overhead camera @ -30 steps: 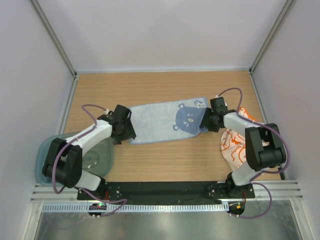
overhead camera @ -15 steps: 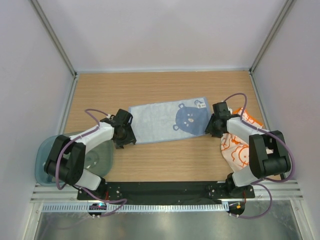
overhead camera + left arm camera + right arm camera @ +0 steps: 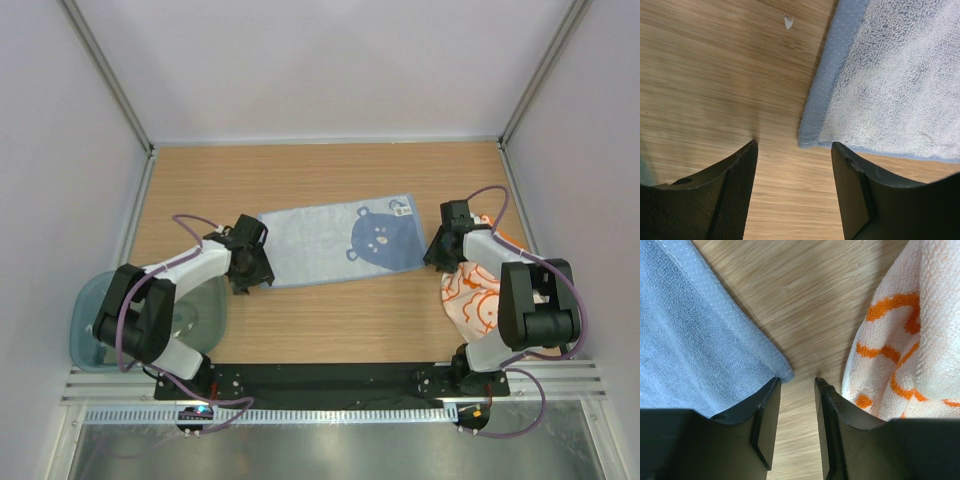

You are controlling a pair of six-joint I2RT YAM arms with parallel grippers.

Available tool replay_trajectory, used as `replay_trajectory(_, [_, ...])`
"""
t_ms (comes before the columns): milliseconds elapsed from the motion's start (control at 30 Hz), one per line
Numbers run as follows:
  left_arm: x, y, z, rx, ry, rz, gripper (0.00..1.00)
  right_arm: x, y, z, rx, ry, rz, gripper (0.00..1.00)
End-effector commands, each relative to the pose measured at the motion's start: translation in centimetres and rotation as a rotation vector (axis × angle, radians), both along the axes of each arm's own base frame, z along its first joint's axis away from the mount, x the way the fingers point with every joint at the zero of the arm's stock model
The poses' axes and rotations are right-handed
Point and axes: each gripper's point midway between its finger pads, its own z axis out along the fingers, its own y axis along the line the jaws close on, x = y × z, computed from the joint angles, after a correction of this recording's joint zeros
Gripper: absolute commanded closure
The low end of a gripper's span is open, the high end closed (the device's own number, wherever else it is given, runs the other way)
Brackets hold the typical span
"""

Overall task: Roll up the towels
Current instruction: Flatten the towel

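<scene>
One blue towel (image 3: 335, 240) lies flat near one orange-white heap (image 3: 470, 300).

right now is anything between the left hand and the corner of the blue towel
Nothing visible. The left hand is open, the blue towel has its corner just ahead of the gap between the fingers, and only bare table separates them.
</scene>
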Motion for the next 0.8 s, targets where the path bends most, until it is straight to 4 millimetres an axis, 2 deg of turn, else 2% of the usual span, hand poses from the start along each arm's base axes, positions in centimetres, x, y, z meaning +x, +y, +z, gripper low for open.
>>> replay_trajectory(0, [1.0,-0.2,-0.1,0.012,-0.025,0.004,0.38,-1.8,-0.2,-2.1,-0.006,0.093,0.007,0.61])
replay_trajectory(233, [1.2,0.0,-0.3,0.023,-0.029,0.001,0.38,-1.3,-0.1,-2.3,-0.003,0.093,0.016,0.76])
replay_trajectory(433, [1.3,0.0,-0.4,0.025,-0.029,-0.005,0.38,-0.4,-0.4,-2.1,-0.021,0.084,0.019,0.98])
replay_trajectory(767, [0.9,0.3,-1.3,0.041,-0.010,0.017,0.36,-1.0,0.2,-1.7,0.010,0.075,0.039,0.99])
